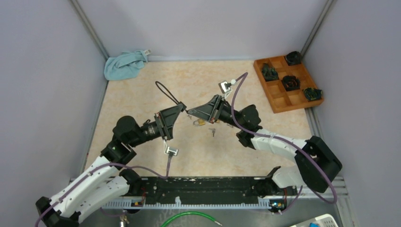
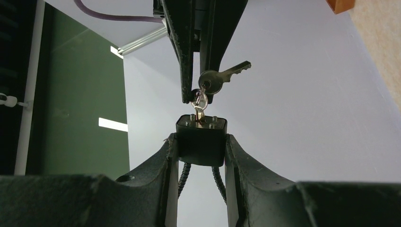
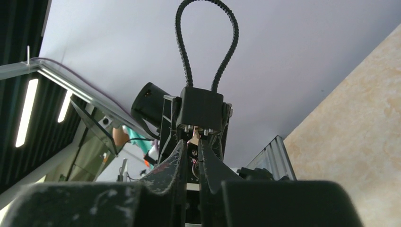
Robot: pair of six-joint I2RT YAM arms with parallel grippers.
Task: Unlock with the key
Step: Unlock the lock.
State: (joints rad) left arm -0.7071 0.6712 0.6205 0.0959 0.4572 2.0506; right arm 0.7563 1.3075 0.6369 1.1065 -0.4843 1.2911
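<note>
Left claw [image 2: 201, 138] is gripping the black padlock [image 2: 201, 147] by its sides, jaws partly open around the body, holding it above the counter [image 1: 142, 94]. Right claw [image 2: 197, 96] is pinching the key [image 2: 199, 112], jaws nearly closed, and the key is sitting in the keyhole. Spare key [image 2: 221, 77] is dangling off the ring. I'm seeing the cable loop [image 3: 206, 28] sticking out of the padlock's far end.

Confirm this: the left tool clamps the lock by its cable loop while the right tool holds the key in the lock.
Wrong on one point: the left tool clamps the lock by its black body, not its cable loop, as the left wrist view shows. The right tool does hold the key in the lock.
</note>
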